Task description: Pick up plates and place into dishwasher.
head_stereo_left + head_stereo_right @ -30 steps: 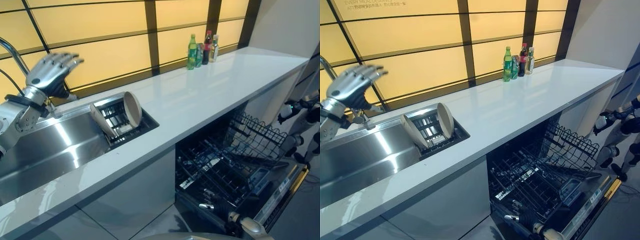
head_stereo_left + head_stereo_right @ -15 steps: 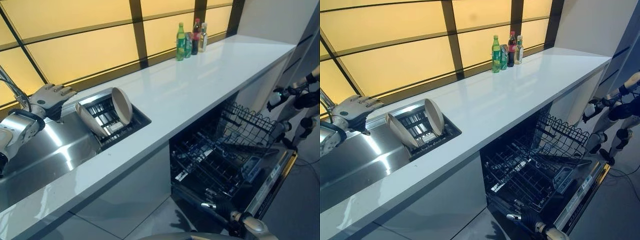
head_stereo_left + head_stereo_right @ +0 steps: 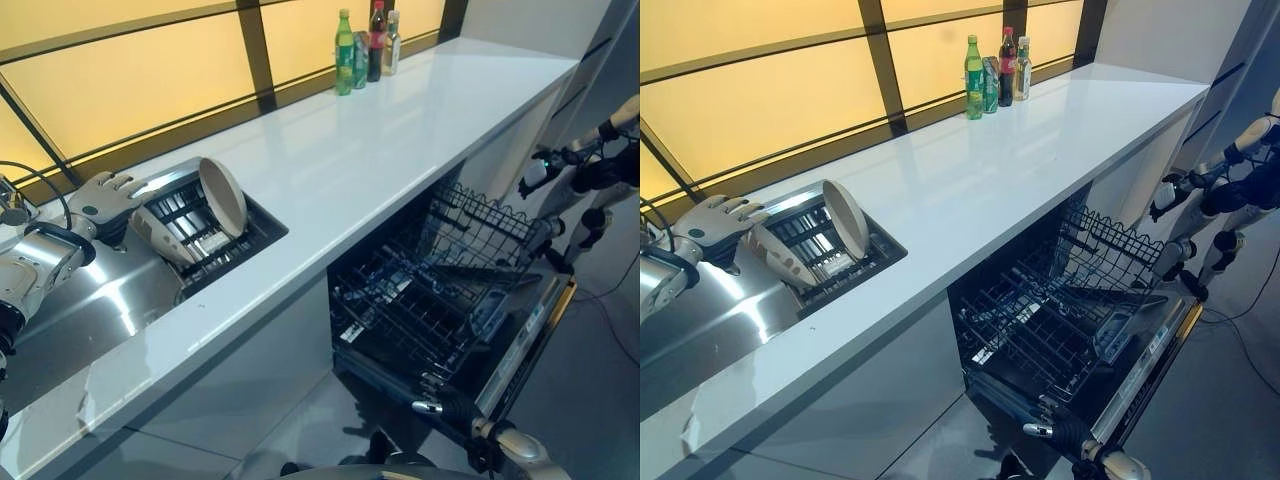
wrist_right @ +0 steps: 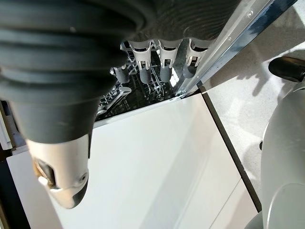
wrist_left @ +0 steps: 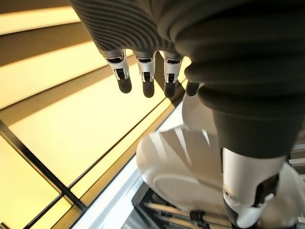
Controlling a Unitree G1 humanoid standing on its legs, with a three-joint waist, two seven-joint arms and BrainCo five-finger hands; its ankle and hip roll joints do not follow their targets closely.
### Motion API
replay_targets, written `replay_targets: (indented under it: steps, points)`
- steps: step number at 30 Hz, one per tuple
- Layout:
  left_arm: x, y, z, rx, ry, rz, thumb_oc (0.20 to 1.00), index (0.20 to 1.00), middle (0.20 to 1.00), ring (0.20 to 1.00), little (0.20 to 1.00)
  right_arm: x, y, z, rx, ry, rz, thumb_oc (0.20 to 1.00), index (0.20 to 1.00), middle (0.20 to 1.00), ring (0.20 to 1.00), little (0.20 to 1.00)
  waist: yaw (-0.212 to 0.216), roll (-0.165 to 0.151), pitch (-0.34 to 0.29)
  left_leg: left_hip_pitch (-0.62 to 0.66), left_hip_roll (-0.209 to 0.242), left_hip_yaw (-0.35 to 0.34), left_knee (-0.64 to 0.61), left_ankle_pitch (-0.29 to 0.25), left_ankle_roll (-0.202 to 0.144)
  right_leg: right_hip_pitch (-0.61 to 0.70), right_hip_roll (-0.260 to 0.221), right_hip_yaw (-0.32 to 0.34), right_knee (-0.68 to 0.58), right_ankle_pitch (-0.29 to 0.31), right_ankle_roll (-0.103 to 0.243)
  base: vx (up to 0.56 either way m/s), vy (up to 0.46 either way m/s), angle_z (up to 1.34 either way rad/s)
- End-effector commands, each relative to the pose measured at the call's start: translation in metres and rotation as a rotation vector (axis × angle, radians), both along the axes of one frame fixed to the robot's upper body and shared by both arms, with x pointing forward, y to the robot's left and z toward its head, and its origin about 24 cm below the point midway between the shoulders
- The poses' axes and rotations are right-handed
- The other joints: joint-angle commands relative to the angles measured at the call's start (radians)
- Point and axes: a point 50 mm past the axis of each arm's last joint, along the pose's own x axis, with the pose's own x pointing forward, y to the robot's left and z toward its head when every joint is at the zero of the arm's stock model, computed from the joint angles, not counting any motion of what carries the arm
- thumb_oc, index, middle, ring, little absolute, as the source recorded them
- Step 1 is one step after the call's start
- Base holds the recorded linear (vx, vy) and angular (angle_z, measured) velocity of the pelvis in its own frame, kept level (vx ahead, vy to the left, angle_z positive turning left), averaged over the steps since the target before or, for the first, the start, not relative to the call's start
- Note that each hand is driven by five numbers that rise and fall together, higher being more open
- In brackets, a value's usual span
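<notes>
Two beige plates stand on edge in a dark rack (image 3: 240,235) at the sink's right end. The nearer plate (image 3: 157,233) leans back; the farther plate (image 3: 222,195) is more upright. My left hand (image 3: 100,197) hovers just over the nearer plate's top edge, open, fingers spread and holding nothing. In the left wrist view the nearer plate (image 5: 183,169) lies past the straight fingers (image 5: 147,76). My right hand (image 3: 450,410) hangs low beside the open dishwasher door (image 3: 525,345), open and empty, its fingers (image 4: 162,67) relaxed.
The steel sink (image 3: 90,310) is set into a long white counter (image 3: 380,140). The dishwasher's lower wire rack (image 3: 430,300) is pulled out below the counter. Three bottles (image 3: 362,45) stand at the counter's far end. Another robot (image 3: 590,170) stands at the right.
My left hand has come down from up by the tap to just over the nearer plate. The camera has tilted down and shifted, so the whole scene sits differently.
</notes>
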Motion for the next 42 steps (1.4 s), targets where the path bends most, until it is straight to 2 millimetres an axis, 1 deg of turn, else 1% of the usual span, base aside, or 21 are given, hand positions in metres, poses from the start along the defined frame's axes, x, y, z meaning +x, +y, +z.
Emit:
replay_targets:
  steps: [1,5,9,14,24,25,26,27,28,29,31,32,36,42]
  points:
    - [0.015,0.003,0.047,0.038,-0.137,0.051,1.0,1.0,1.0,1.0,1.0,0.039,0.009,0.029,0.05,-0.172,0.037,1.0,1.0,1.0,1.0,1.0,-0.005,0.0,0.086,-0.034,-0.081,0.039,0.028,-0.104,0.062,0.015,-0.023,0.023,0.026,-0.115,0.113,0.0,0.0,0.0]
    - [0.016,0.004,0.039,0.05,-0.08,0.081,1.0,1.0,1.0,1.0,1.0,0.041,0.008,0.03,0.053,-0.18,0.023,1.0,1.0,1.0,1.0,1.0,-0.006,-0.005,0.097,-0.037,-0.082,0.04,0.03,-0.104,0.063,0.011,-0.025,0.023,0.027,-0.113,0.116,0.0,0.0,0.0]
    - [0.015,0.01,0.028,0.067,0.014,0.164,1.0,1.0,1.0,1.0,1.0,0.045,0.009,0.032,0.053,-0.192,0.025,1.0,1.0,1.0,1.0,1.0,-0.007,-0.01,0.11,-0.043,-0.081,0.043,0.035,-0.104,0.065,0.004,-0.024,0.025,0.029,-0.109,0.117,-0.01,0.0,0.0]
    - [0.016,0.014,0.024,0.073,0.032,0.211,1.0,1.0,1.0,1.0,1.0,0.049,0.009,0.035,0.057,-0.207,0.017,1.0,1.0,1.0,1.0,1.0,-0.01,-0.016,0.122,-0.052,-0.08,0.046,0.04,-0.105,0.066,-0.007,-0.023,0.028,0.032,-0.107,0.117,-0.01,-0.001,0.0]
    - [0.02,0.021,0.026,0.096,-0.013,0.27,1.0,1.0,1.0,1.0,1.0,0.057,0.006,0.041,0.054,-0.249,-0.013,1.0,1.0,1.0,1.0,1.0,-0.018,-0.032,0.139,-0.069,-0.076,0.054,0.041,-0.098,0.065,-0.025,-0.016,0.032,0.033,-0.101,0.114,-0.02,0.001,0.0]
    - [0.02,0.022,0.028,0.105,-0.031,0.269,0.953,0.953,0.953,0.953,0.953,0.058,0.005,0.042,0.056,-0.255,-0.021,1.0,1.0,1.0,1.0,1.0,-0.018,-0.034,0.14,-0.071,-0.075,0.055,0.042,-0.098,0.064,-0.026,-0.016,0.032,0.033,-0.1,0.113,0.0,0.0,0.0]
    - [0.02,0.024,0.032,0.111,-0.061,0.272,0.457,0.457,0.457,0.457,0.457,0.058,0.004,0.043,0.058,-0.262,-0.03,1.0,1.0,1.0,1.0,1.0,-0.02,-0.036,0.14,-0.072,-0.074,0.056,0.041,-0.098,0.064,-0.028,-0.015,0.033,0.033,-0.101,0.113,0.0,0.0,0.0]
    - [0.02,0.024,0.034,0.111,-0.076,0.27,0.416,0.416,0.416,0.416,0.416,0.058,0.003,0.043,0.058,-0.264,-0.032,1.0,1.0,1.0,1.0,1.0,-0.021,-0.036,0.14,-0.073,-0.074,0.058,0.042,-0.098,0.063,-0.029,-0.015,0.034,0.034,-0.101,0.112,-0.02,0.003,-0.03]
    - [0.021,0.024,0.037,0.107,-0.1,0.265,0.332,0.332,0.332,0.332,0.332,0.059,0.002,0.044,0.056,-0.266,-0.034,1.0,1.0,1.0,1.0,1.0,-0.022,-0.037,0.14,-0.075,-0.073,0.058,0.042,-0.098,0.063,-0.031,-0.015,0.034,0.034,-0.101,0.112,-0.03,0.005,-0.04]
    - [0.021,0.024,0.038,0.106,-0.123,0.255,0.297,0.297,0.297,0.297,0.297,0.059,0.002,0.044,0.055,-0.267,-0.035,1.0,1.0,1.0,1.0,1.0,-0.022,-0.037,0.14,-0.076,-0.073,0.059,0.042,-0.097,0.062,-0.033,-0.015,0.034,0.034,-0.101,0.112,-0.03,0.009,-0.04]
    - [0.022,0.021,0.042,0.106,-0.175,0.222,0.3,0.3,0.3,0.3,0.3,0.058,0.0,0.044,0.055,-0.27,-0.043,1.0,1.0,1.0,1.0,1.0,-0.025,-0.039,0.138,-0.077,-0.072,0.06,0.041,-0.097,0.061,-0.035,-0.014,0.035,0.036,-0.103,0.11,-0.02,0.015,-0.07]
    - [0.024,0.019,0.043,0.099,-0.195,0.21,0.2,0.2,0.2,0.2,0.2,0.058,-0.001,0.044,0.057,-0.274,-0.049,1.0,1.0,1.0,1.0,1.0,-0.027,-0.039,0.136,-0.079,-0.071,0.061,0.041,-0.096,0.061,-0.037,-0.014,0.036,0.037,-0.104,0.109,-0.01,0.015,-0.07]
    - [0.027,0.016,0.043,0.078,-0.243,0.184,0.2,0.2,0.2,0.2,0.2,0.061,-0.003,0.046,0.061,-0.291,-0.071,1.0,1.0,1.0,1.0,1.0,-0.031,-0.042,0.134,-0.083,-0.071,0.062,0.04,-0.095,0.06,-0.042,-0.013,0.039,0.04,-0.105,0.106,0.0,0.004,-0.01]
    - [0.03,0.01,0.04,0.072,-0.237,0.14,0.2,0.2,0.2,0.2,0.2,0.064,-0.006,0.051,0.073,-0.325,-0.095,1.0,1.0,1.0,1.0,1.0,-0.039,-0.044,0.127,-0.083,-0.069,0.066,0.039,-0.096,0.059,-0.049,-0.013,0.04,0.044,-0.105,0.106,-0.01,0.002,0.0]
